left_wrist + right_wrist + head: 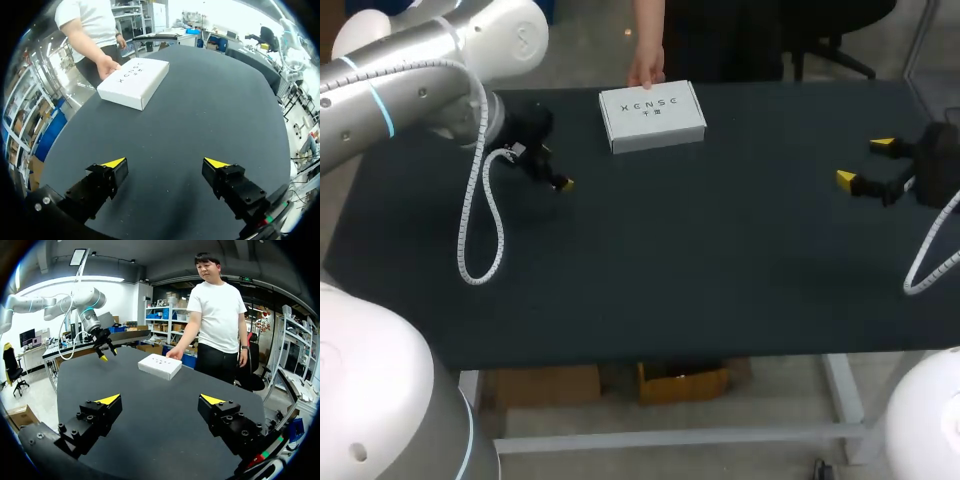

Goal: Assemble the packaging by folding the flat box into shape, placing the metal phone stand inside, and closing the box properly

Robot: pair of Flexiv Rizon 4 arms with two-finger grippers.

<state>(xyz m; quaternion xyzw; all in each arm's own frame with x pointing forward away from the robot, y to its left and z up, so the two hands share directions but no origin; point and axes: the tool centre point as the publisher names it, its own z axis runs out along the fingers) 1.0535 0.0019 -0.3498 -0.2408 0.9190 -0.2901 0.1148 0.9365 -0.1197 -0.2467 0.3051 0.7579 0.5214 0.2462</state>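
Your box (652,116) lies at the far edge of the table (650,270), towards the middle, already folded into a shallow white carton with its lid down flat, and a person's hand (645,68) rests against its far edge. That shape fits two stages: a closed box with the metal phone stand already inside, or a closed box just set down for you to work on. The stand shows in none of the views, so you cannot tell which. Treat the hand as the thing that governs you now: while it touches the box, keep both arms where they are and do not reach across. Your left gripper (556,179) hangs over the table near the box's left side, its yellow-tipped fingers spread wide with nothing between them, as the left wrist view shows (165,165). Your right gripper (865,165) sits well apart at the table's right edge, likewise spread and holding nothing (160,400). If you do go to the box once the hand is clear, come in with the left arm, which is much the nearer, and approach low from the side so the fingers span the thin walls rather than pressing the lid. Watch the ribbed cable (480,225) hanging in a loop from the left arm so it does not drag across the box.
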